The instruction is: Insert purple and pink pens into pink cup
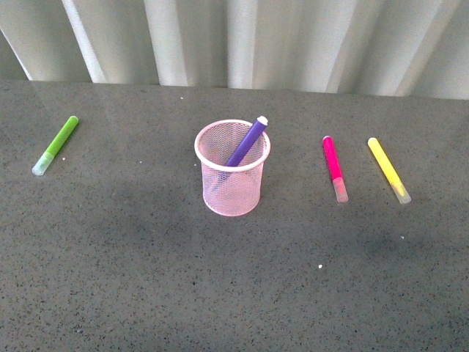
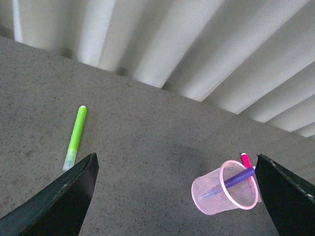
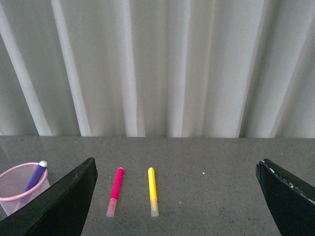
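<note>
The pink cup (image 1: 231, 170) stands upright mid-table. The purple pen (image 1: 247, 140) leans inside it, its end sticking above the rim. The pink pen (image 1: 334, 167) lies flat on the table right of the cup, clear cap toward me. Neither gripper shows in the front view. In the left wrist view my left gripper (image 2: 179, 196) is open and empty, with the cup (image 2: 224, 189) and purple pen (image 2: 236, 178) between its fingers. In the right wrist view my right gripper (image 3: 177, 196) is open and empty above the table; the pink pen (image 3: 115, 191) and cup (image 3: 22, 187) show there.
A lime-green marker (image 1: 56, 145) lies at the far left; it also shows in the left wrist view (image 2: 75, 137). A yellow marker (image 1: 388, 169) lies right of the pink pen, also in the right wrist view (image 3: 153, 191). A pale curtain (image 1: 234, 40) hangs behind the grey table (image 1: 146, 279).
</note>
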{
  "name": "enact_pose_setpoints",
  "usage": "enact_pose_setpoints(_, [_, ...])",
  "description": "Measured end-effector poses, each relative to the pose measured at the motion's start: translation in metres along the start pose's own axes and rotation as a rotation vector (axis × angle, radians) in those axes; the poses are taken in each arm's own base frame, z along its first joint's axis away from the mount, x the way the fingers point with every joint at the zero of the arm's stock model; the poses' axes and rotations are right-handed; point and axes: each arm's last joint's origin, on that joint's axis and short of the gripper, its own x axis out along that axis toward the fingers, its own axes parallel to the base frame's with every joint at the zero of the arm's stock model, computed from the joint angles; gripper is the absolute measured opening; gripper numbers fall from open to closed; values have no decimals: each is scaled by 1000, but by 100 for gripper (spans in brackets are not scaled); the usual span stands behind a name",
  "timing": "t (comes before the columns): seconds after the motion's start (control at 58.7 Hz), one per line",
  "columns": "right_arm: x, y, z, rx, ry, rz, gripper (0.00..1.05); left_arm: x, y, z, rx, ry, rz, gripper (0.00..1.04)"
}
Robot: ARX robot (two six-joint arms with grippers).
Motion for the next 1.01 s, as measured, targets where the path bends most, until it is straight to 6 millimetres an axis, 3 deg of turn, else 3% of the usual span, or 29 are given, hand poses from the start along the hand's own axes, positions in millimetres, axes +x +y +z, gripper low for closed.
enact_pose_setpoints(0.068, [0, 0, 0, 0, 0, 0, 98, -6, 7, -2, 8, -27, 33, 96])
enact_pose_setpoints(0.17, [0, 0, 0, 0, 0, 0, 98, -16, 6, -19, 226, -252, 161, 79])
enact_pose_setpoints(0.29, [0, 0, 0, 0, 0, 0, 98, -33, -13, -43, 359, -354, 166, 49])
enact_pose_setpoints(0.511, [0, 0, 0, 0, 0, 0, 98, -46, -28, -69, 373, -344, 171, 4])
enact_pose_setpoints(0.852, [0, 0, 0, 0, 0, 0, 98, -58, -42, -96, 379, -354, 185, 4])
enact_pose_setpoints(1.006, [0, 0, 0, 0, 0, 0, 98, -65, -48, -98, 385, -355, 158, 4])
